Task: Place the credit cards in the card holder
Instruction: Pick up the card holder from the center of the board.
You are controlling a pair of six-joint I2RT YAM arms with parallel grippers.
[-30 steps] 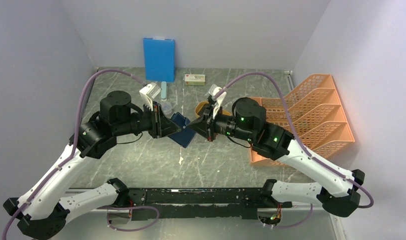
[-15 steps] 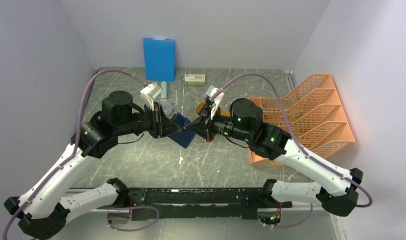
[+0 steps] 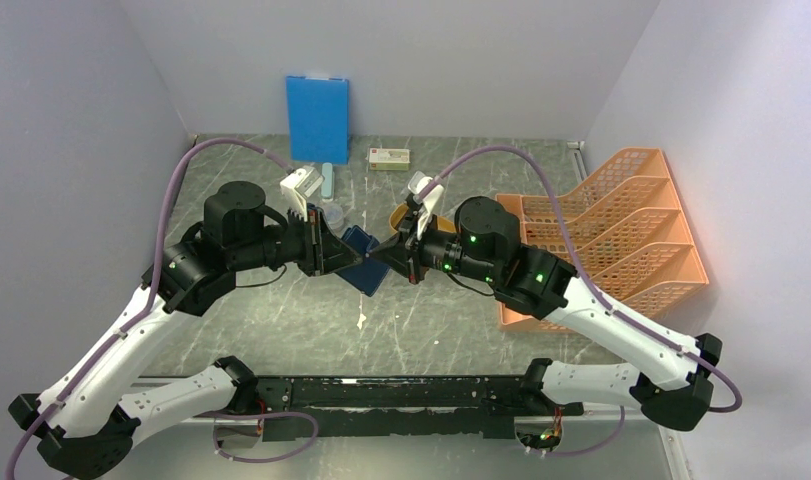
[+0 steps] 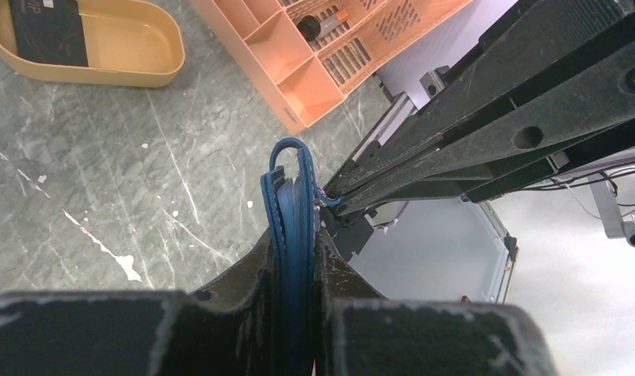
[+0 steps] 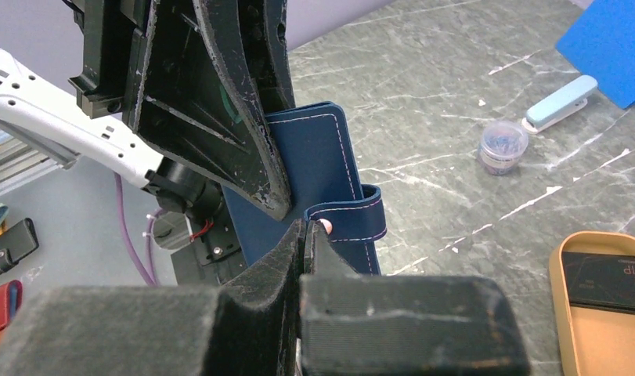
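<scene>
The dark navy card holder (image 3: 364,262) hangs above the table between both grippers. My left gripper (image 3: 349,262) is shut on its body, which stands edge-on between the fingers in the left wrist view (image 4: 290,196). My right gripper (image 3: 381,252) is shut on the holder's snap tab (image 5: 353,222), close against the left fingers (image 5: 243,133). The holder's flat navy side (image 5: 314,145) shows in the right wrist view. A black credit card (image 4: 48,31) lies in the yellow oval tray (image 4: 142,66), and shows in the right wrist view too (image 5: 611,280).
An orange file rack (image 3: 611,235) stands at the right. A bright blue board (image 3: 317,118) leans on the back wall. A pale blue stapler (image 5: 561,103), a small jar of clips (image 5: 504,146) and a small box (image 3: 389,158) lie behind the grippers.
My right arm has shifted a little to the left, toward the left gripper. The card holder stays held between both grippers.
</scene>
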